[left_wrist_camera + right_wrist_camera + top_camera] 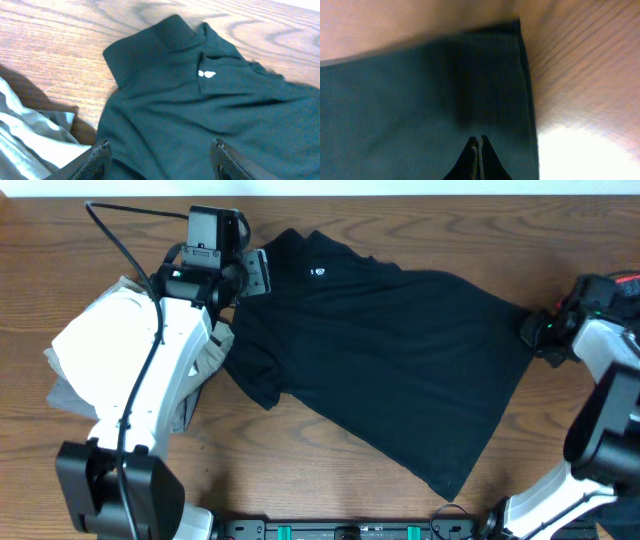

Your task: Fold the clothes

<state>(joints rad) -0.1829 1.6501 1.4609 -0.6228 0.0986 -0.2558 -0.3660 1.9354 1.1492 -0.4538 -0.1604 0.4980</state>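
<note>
A black short-sleeved T-shirt (390, 350) lies spread across the table, with a small white logo (318, 272) near its collar. My left gripper (256, 272) hovers open at the shirt's upper left. In the left wrist view its fingertips (102, 146) straddle dark fabric (200, 115) below the logo (205, 74), with nothing between them. My right gripper (532, 330) sits at the shirt's right corner. In the right wrist view it (479, 139) is shut, its tips over the shirt (420, 100) near the straight edge. No cloth shows between the pads.
A pile of white and grey folded clothes (75, 350) lies at the left under my left arm, and shows in the left wrist view as pale cloth (30, 140). Bare wooden table (330, 470) runs along the front. A black cable (120, 240) arcs over the left arm.
</note>
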